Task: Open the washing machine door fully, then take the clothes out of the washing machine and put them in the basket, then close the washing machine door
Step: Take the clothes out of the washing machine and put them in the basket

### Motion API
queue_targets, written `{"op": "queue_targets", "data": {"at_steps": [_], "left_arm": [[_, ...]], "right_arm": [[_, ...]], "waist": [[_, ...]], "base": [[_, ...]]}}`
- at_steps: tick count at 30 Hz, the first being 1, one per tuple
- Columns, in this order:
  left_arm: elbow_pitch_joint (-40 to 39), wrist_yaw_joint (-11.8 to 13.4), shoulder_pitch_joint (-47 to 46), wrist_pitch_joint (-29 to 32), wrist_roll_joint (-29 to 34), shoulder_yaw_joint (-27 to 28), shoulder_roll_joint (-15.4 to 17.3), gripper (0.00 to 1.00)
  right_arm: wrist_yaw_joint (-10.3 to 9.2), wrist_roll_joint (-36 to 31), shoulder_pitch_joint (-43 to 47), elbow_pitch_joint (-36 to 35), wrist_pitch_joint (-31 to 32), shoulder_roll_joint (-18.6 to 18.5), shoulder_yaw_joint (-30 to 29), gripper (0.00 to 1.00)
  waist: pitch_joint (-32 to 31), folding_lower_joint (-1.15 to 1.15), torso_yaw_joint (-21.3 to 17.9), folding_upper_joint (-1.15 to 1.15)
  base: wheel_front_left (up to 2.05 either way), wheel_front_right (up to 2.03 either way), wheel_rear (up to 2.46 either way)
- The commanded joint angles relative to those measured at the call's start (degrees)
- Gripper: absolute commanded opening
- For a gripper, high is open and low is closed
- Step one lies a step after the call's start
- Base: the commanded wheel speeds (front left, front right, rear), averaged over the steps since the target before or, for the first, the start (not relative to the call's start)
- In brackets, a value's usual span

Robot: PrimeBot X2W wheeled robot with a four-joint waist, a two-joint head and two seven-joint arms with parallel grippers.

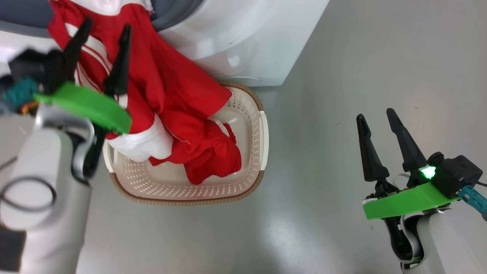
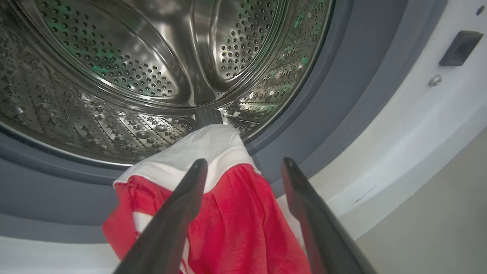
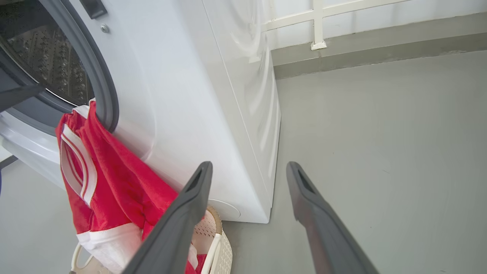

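Head view: clothes (image 1: 171, 95), top cut off, hang from the washer (image 1: 236, 34) into the basket (image 1: 262, 179). Left hand (image 1: 107, 23) hovers over them, fingers apart. Right hand (image 1: 374, 113), fingers apart, is well right. Left wrist: they drape over the gasket (image 2: 323, 114). Right wrist: basket mostly hidden.

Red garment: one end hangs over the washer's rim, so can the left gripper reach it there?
Probably yes: the open left gripper points at the garment draped over the grey seal, with nothing between them.

place: laundry area | cues: white front-load washing machine (image 3: 182, 95), basket (image 1: 190, 201) on bare grey floor (image 1: 380, 57), plain wall (image 3: 380, 21)
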Motion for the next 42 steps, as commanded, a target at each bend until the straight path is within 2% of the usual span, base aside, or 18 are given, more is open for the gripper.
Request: {"op": "queue_targets", "data": {"at_steps": [1,6,9,19,30,31,32,33,34,35,36,42], "left_arm": [[-0.3,-0.3,-1.8,0.9,-0.6,1.1,2.6,1.00],[6.1,-0.3,-8.2,5.8,-1.7,-1.4,3.3,1.00],[9.7,-0.3,-11.8,6.4,-2.7,-3.0,3.5,1.00],[24.9,-0.3,-22.6,7.6,-5.4,-9.4,3.7,1.00],[36.1,-0.3,-27.2,5.3,-8.6,-13.5,4.1,1.00],[36.7,-0.3,-27.5,4.9,-8.9,-13.8,4.1,0.64],[37.3,-0.3,-27.6,4.4,-9.2,-14.1,4.1,0.44],[37.3,-0.3,-27.6,4.4,-9.2,-14.1,4.1,0.44],[37.6,-0.3,-27.7,4.0,-9.7,-14.6,3.9,0.31],[37.9,-0.3,-27.7,3.5,-10.4,-14.9,3.8,0.09],[38.3,-0.3,-27.7,3.1,-10.7,-15.3,3.8,0.00],[39.5,-0.3,-28.0,-2.2,-12.4,-17.3,4.1,0.00]], "right_arm": [[0.28,0.0,-0.4,-1.5,-0.4,0.1,1.6,1.00],[0.28,0.5,-1.0,-1.5,-0.4,0.1,1.9,1.00],[0.28,0.6,-1.2,-1.6,-0.4,0.1,1.9,1.00],[0.28,1.0,-2.4,-1.4,-0.4,0.1,3.2,1.00],[0.28,1.3,-2.0,-1.6,-0.4,0.1,3.3,1.00],[0.28,1.4,-2.0,-1.6,-0.4,0.1,3.3,1.00],[0.28,1.3,-2.0,-1.6,-0.4,0.1,3.3,1.00],[0.28,1.3,-2.0,-1.6,-0.4,0.1,3.3,1.00],[0.28,1.3,-2.0,-1.6,-0.4,0.1,3.4,1.00],[0.28,1.3,-2.0,-1.7,-0.4,0.1,3.3,1.00],[0.28,1.2,-2.0,-1.7,-0.4,0.1,3.3,1.00],[0.28,0.9,-1.8,-1.7,-0.4,0.1,3.0,1.00]], "waist": [[0.3,0.00,-0.2,0.00],[1.0,0.00,-0.8,0.00],[1.2,0.00,-1.1,0.00],[2.2,0.00,-2.7,0.00],[2.1,0.00,-3.9,0.00],[2.1,0.00,-3.8,0.00],[2.1,0.00,-3.8,0.00],[2.1,0.00,-3.8,0.00],[2.0,0.00,-3.8,0.00],[2.0,0.00,-3.8,0.00],[2.0,0.00,-3.7,0.00],[1.7,0.00,-3.4,0.00]], "base": [[0.00,0.00,0.00],[0.00,0.00,0.00],[0.00,0.00,0.00],[0.00,0.00,0.00],[0.00,0.00,0.00],[0.00,0.00,0.00],[0.00,0.00,0.00],[0.00,0.00,0.00],[0.00,0.00,0.00],[0.00,0.00,0.00],[0.00,0.00,0.00],[0.00,0.00,0.00]]}}
